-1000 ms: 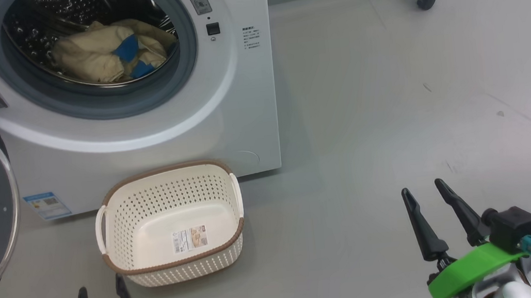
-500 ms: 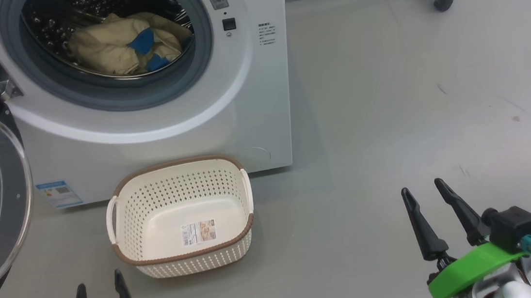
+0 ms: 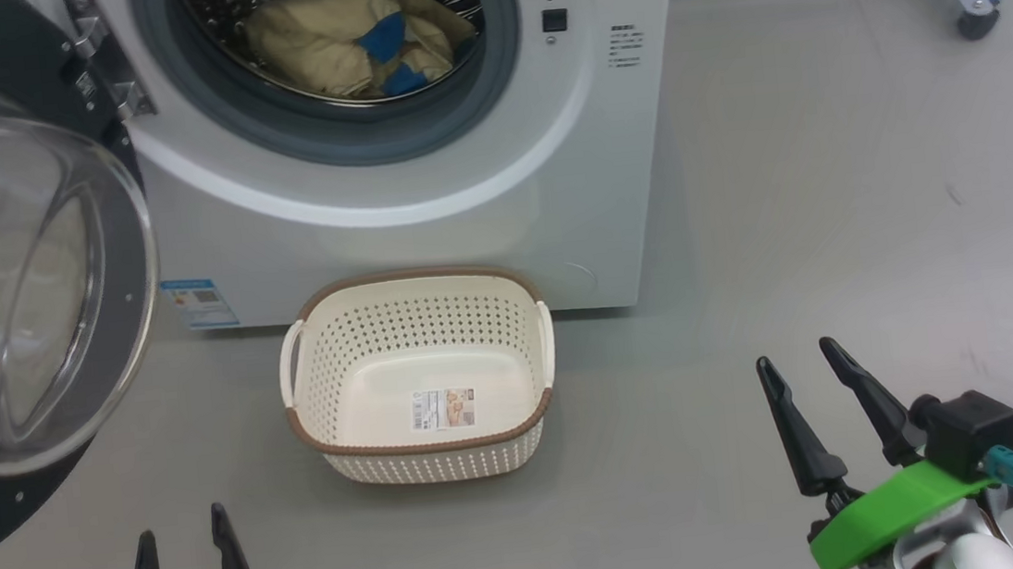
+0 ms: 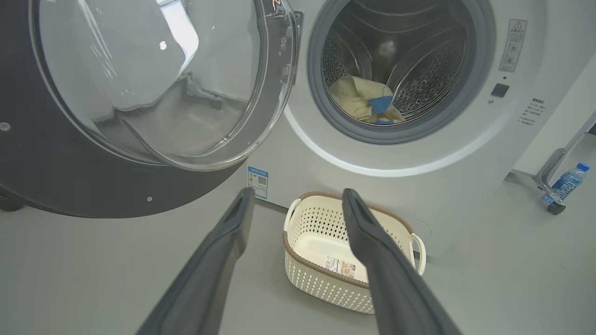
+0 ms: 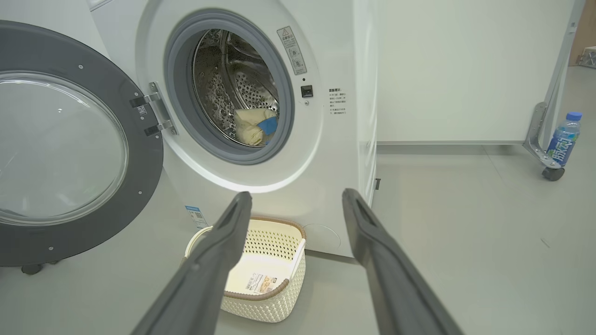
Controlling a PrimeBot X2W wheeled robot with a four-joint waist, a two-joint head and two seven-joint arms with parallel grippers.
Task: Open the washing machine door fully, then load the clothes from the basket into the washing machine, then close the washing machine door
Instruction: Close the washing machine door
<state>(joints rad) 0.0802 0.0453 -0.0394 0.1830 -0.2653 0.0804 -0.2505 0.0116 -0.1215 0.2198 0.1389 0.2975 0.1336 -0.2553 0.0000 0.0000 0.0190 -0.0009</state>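
Two grippers, each with fingers spread wide and holding nothing, hang low over the grey floor [image 3: 782,156]: the left gripper [image 3: 180,525] at near left, the right gripper [image 3: 794,354] at near right. Beyond them the basket [image 3: 431,464] stands on the floor just before the foot of the washing machine [image 3: 427,227], empty but for the label on its bottom. The washing machine door [image 3: 13,276] stands swung wide on its hinge [image 3: 99,54] at the left side of the opening, inner glass bowl in view. Farthest, the clothes [image 3: 353,44] lie inside the drum. Loading thus appears done and closing remains. The door lies up and to the left of the left gripper and well apart from the right one, so the left arm is nearer. The push would go rightward, about the upright hinge axis, toward the opening.
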